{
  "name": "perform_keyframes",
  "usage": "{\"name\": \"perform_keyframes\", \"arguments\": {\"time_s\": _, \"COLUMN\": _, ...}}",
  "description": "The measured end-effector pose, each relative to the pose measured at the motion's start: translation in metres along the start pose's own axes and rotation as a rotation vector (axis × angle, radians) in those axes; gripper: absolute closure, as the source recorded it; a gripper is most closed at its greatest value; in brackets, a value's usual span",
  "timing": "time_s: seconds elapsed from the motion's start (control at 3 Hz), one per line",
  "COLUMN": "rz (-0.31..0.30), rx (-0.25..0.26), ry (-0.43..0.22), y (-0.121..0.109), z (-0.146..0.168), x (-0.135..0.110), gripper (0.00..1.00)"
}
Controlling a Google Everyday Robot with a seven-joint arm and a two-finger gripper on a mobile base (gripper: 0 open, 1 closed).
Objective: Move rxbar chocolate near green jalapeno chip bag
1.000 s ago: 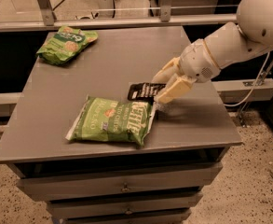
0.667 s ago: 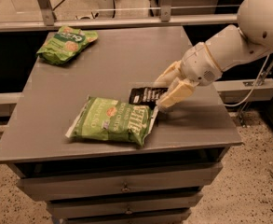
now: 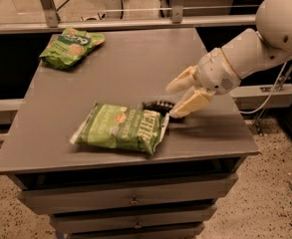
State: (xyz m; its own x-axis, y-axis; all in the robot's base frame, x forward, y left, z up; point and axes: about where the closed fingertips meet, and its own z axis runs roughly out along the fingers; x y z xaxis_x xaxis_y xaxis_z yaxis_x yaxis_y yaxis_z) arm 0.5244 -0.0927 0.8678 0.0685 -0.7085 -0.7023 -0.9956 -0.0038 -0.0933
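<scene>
The rxbar chocolate, a small black bar, lies flat on the grey table, touching the upper right edge of the green jalapeno chip bag. The bag lies flat near the table's front edge, its white lettering toward the right. My gripper comes in from the right, low over the table. Its pale fingers are spread apart, with the bar's right end under the nearer one. The jaws are open and not closed on the bar.
A smaller bright-green snack bag lies at the table's back left corner. The table has drawers below its front edge. A railing and glass run behind the table. My white arm reaches over the right edge.
The bar has shifted a little toward the front and now rests against the chip bag. My gripper has moved slightly, fingers now spread.
</scene>
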Motion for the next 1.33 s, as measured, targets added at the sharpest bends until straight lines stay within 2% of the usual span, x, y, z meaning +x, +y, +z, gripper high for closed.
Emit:
{"name": "perform_keyframes", "arguments": {"time_s": 0.33, "rz": 0.002, "rx": 0.006, "ry": 0.005, "y": 0.002, "z": -0.001, "x": 0.002, "gripper": 0.0}}
{"name": "perform_keyframes", "arguments": {"time_s": 0.67, "rz": 0.006, "rx": 0.031, "ry": 0.012, "y": 0.001, "z": -0.007, "x": 0.003, "gripper": 0.0}}
{"name": "perform_keyframes", "arguments": {"time_s": 1.0, "rz": -0.002, "rx": 0.086, "ry": 0.026, "y": -0.007, "z": -0.026, "x": 0.003, "gripper": 0.0}}
{"name": "perform_keyframes", "arguments": {"time_s": 1.33, "rz": -0.039, "rx": 0.166, "ry": 0.035, "y": -0.019, "z": -0.072, "x": 0.0, "gripper": 0.0}}
